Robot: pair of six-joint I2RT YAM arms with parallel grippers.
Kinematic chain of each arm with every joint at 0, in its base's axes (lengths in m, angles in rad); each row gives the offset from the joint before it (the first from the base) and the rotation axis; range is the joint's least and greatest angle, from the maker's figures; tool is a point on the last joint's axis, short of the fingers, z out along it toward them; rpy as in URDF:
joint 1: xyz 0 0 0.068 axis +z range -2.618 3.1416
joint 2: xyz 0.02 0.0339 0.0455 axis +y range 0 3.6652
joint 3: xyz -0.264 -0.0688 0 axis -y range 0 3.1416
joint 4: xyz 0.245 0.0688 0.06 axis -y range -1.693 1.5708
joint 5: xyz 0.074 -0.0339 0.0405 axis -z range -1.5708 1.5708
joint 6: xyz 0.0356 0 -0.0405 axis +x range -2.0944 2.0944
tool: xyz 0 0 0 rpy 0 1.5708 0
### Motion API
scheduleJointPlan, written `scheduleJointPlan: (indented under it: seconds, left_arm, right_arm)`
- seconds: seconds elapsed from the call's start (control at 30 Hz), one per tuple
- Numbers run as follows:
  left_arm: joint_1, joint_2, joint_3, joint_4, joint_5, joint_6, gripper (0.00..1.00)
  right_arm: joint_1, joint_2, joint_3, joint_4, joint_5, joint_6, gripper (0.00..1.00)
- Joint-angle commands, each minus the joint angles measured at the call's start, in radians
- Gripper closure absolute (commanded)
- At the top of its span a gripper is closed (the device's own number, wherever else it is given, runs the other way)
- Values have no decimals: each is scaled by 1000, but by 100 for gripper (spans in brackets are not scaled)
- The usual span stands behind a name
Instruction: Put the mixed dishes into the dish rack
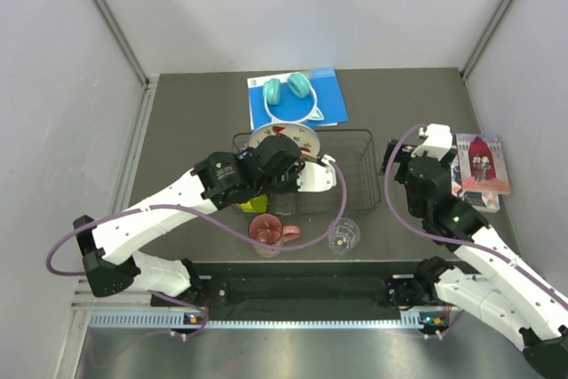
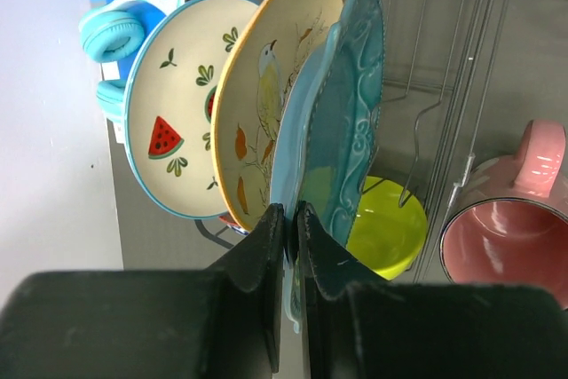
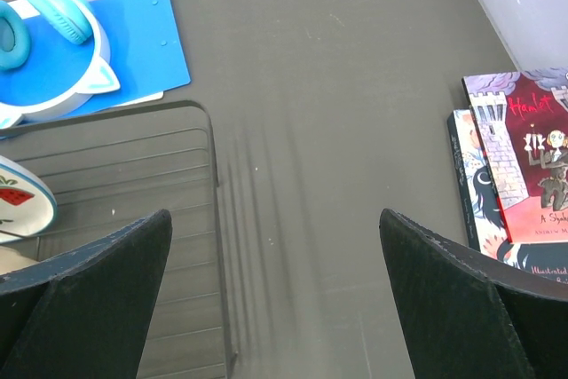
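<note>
At left wrist camera: found left gripper (image 2: 290, 228) almost closed, fingers (image 2: 262, 255) pinching lower rim of teal plate (image 2: 346, 113). Saw that plate upright in dish rack (image 2: 461, 68), close against cream-orange floral plate (image 2: 266, 86), with watermelon plate (image 2: 173, 130) next behind. Glimpsed lime-green bowl (image 2: 390, 232) low behind teal plate, and pink mug (image 2: 515, 237) past rack wires. Judged teal plate stiff, glazed, likely slick, chip-prone and fairly heavy for an edge pinch. Took embossed rim as only sensible hold.

At right wrist camera: found right gripper (image 3: 275, 219) spread wide, holding nothing, above bare table (image 3: 337, 86) beside rack corner. Noted books (image 3: 524, 166) at right edge.

From top camera: placed pink mug and clear glass (image 1: 343, 236) on table just in front of rack, outside it, apart from each other. Could not tell whether lime-green bowl sat inside rack or against it. Judged glass light, thin, slippery, breakable: best taken across wall near rim, soft squeeze. Judged mug sturdier: one finger inside wall, one outside, away from handle.
</note>
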Motion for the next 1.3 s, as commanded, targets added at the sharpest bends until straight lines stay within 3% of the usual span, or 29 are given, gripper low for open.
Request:
scheduleJointPlan:
  seconds: [0.0, 0.57, 0.67, 0.8, 0.93, 1.27]
  left_arm:
    - [2, -51, 0, 111, -48, 26, 100]
    - [2, -40, -120, 111, -64, 14, 99]
    - [2, -34, -129, 106, -79, 10, 82]
    - [1, -27, -133, 106, -93, 6, 37]
    - [2, -25, -114, 106, -99, -3, 4]
    - [1, -16, 89, 47, -128, -25, 1]
  right_arm:
    - [-10, -15, 0, 28, -9, 6, 0]
    - [-10, -21, 10, 30, -20, -3, 0]
    - [-10, -21, 13, 30, -19, -5, 0]
    - [-10, -15, 24, 25, -22, -8, 0]
    - [-10, -12, 27, 22, -22, -11, 0]
    - [-10, -4, 65, -14, -20, -29, 0]
